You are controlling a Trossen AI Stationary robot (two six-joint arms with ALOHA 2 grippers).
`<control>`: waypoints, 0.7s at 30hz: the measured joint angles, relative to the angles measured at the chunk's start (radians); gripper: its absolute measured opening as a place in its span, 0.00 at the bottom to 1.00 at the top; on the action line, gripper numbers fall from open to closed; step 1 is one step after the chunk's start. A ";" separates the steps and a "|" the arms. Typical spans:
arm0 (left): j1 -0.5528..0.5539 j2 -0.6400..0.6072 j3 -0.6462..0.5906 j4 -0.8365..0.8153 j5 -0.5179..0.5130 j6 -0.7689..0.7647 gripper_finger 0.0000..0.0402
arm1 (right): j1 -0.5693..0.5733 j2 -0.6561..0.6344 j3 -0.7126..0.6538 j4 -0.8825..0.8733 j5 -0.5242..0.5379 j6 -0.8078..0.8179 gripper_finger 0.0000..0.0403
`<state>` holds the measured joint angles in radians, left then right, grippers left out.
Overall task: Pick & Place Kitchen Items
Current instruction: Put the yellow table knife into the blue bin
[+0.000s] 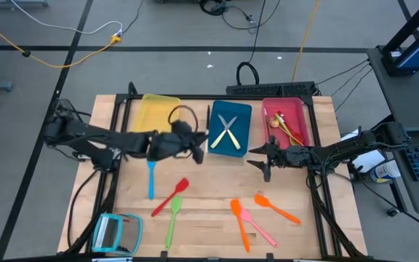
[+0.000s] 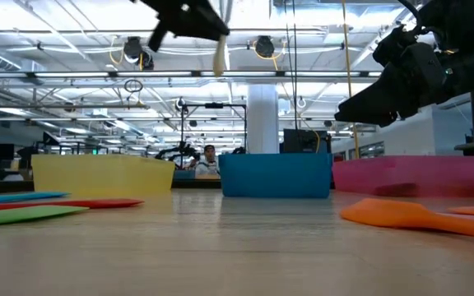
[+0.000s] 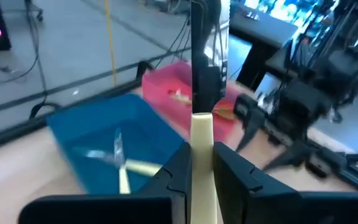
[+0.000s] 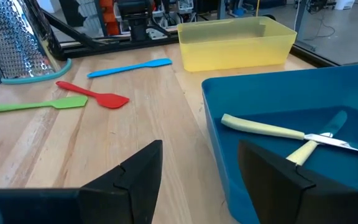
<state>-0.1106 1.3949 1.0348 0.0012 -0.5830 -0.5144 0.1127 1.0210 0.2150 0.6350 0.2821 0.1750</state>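
Note:
My left gripper (image 1: 197,143) hovers high at the blue tray's (image 1: 240,116) left edge, shut on a cream-handled knife (image 3: 202,134). Two more cream-handled knives (image 1: 226,132) lie crossed inside that tray. My right gripper (image 1: 266,159) is open and holds nothing, just off the blue tray's right near corner. Spoons lie in the red tray (image 1: 300,109). On the wood lie a blue spatula (image 1: 150,179), a red one (image 1: 171,196), a green one (image 1: 172,218), two orange ones (image 1: 238,220) (image 1: 276,208) and a pink one (image 1: 257,226). My left gripper pinches the knife by its cream handle (image 3: 202,163) between the two fingers (image 3: 178,167). The knife is lifted clear of the table. Its handle end (image 2: 219,56) hangs below the gripper in the low view, and the blade (image 3: 204,59) sticks out past the fingertips.
The yellow tray (image 1: 158,110) sits at the far left of the tray row. A teal-framed grater (image 1: 116,232) lies at the near left corner. Black frame rails (image 1: 317,200) run along both table sides. Bare wood lies between the trays and the utensils.

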 joint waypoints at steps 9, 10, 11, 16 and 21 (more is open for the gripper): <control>0.163 0.181 0.004 0.207 0.206 0.025 0.11 | 0.000 0.000 0.000 -0.003 0.001 -0.003 0.50; 0.180 0.211 0.013 0.206 0.217 0.022 0.11 | 0.000 0.000 0.000 -0.003 0.002 -0.003 0.50; 0.195 0.242 0.032 0.209 0.225 0.016 0.11 | 0.000 0.000 0.000 -0.005 0.002 -0.003 0.50; 0.258 0.387 0.135 0.197 0.255 0.016 0.11 | 0.000 0.000 0.000 -0.014 0.002 -0.013 0.50; 0.309 0.499 0.267 0.023 0.278 0.031 0.11 | 0.000 0.000 0.000 -0.022 0.002 -0.030 0.50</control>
<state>0.1988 1.8934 1.3018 0.0240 -0.3051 -0.4835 0.1127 1.0214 0.2146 0.6134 0.2845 0.1452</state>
